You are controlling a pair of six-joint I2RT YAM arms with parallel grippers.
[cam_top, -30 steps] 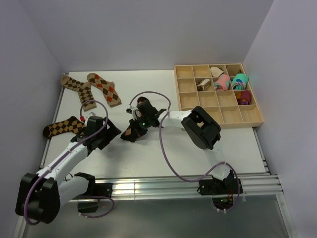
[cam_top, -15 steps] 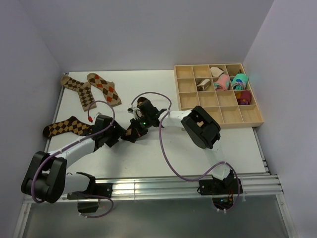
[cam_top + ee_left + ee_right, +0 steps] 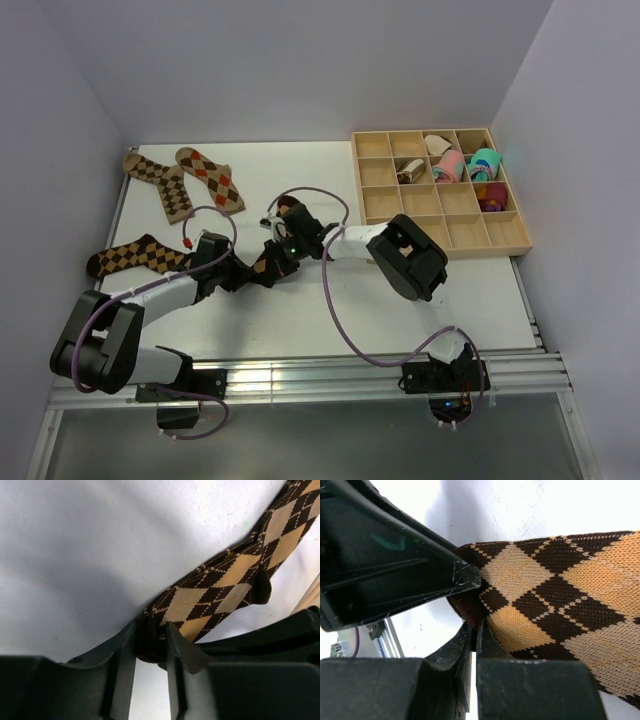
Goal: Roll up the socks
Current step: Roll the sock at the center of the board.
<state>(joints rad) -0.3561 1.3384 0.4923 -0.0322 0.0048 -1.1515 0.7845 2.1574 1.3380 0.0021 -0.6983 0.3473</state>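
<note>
A brown-and-tan argyle sock [image 3: 262, 266] lies mid-table between both grippers. My left gripper [image 3: 238, 272] comes in from the left. In the left wrist view its jaws [image 3: 150, 636] press on the dark brown end of this sock [image 3: 220, 585]. My right gripper [image 3: 274, 258] is shut on the same end. The right wrist view shows its fingertips [image 3: 476, 624] pinching the sock's edge [image 3: 560, 595], with the left gripper's finger [image 3: 395, 565] just above. Two more argyle socks [image 3: 155, 180] [image 3: 210, 178] lie at the back left, and a third [image 3: 130, 256] sits by the left edge.
A wooden compartment tray [image 3: 470, 236] stands at the back right, holding pink and teal bundles [image 3: 452, 165] and a small brown bundle [image 3: 408, 172]. Walls close off the left, back and right sides. The left arm's cable [image 3: 200, 215] loops above the third sock.
My left gripper has slid right to the sock and closed from wide open onto its dark end. The right gripper has stayed shut on the sock, barely moving.
</note>
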